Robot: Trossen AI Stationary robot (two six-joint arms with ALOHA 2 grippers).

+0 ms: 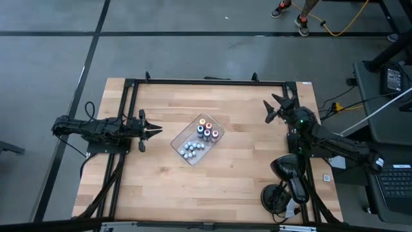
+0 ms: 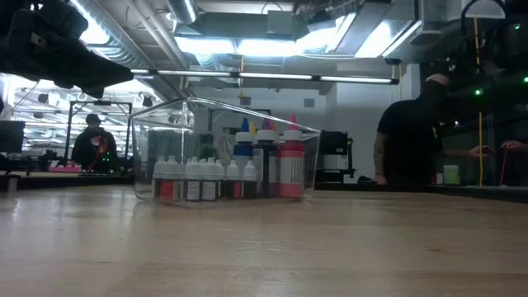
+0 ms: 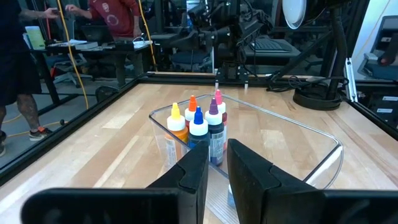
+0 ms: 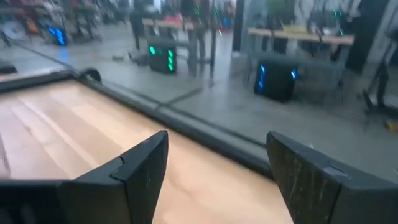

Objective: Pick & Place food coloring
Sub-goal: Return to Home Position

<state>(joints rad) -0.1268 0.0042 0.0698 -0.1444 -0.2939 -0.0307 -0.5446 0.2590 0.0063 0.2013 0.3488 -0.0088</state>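
The food coloring bottles stand upright in a clear plastic tray [image 1: 179, 138] at the table's middle. The colour-capped ones [image 1: 206, 131] are at its far end and the pale ones [image 1: 192, 149] at its near end. The low view shows the bottles [image 2: 239, 169] side by side behind the tray's wall. My left gripper [image 1: 158, 131] hovers shut just left of the tray, pointing level at it; the bottles [image 3: 202, 124] show beyond its fingertips [image 3: 217, 174]. My right gripper [image 1: 278, 106] is open near the table's far right corner, with nothing between its fingers [image 4: 217, 168].
A black frame rail [image 1: 206, 82] runs round the table's edges. A black stand base [image 1: 286, 169] and cables sit at the near right. Bare wood lies between the tray and the right arm. People [image 2: 417, 136] stand in the room behind.
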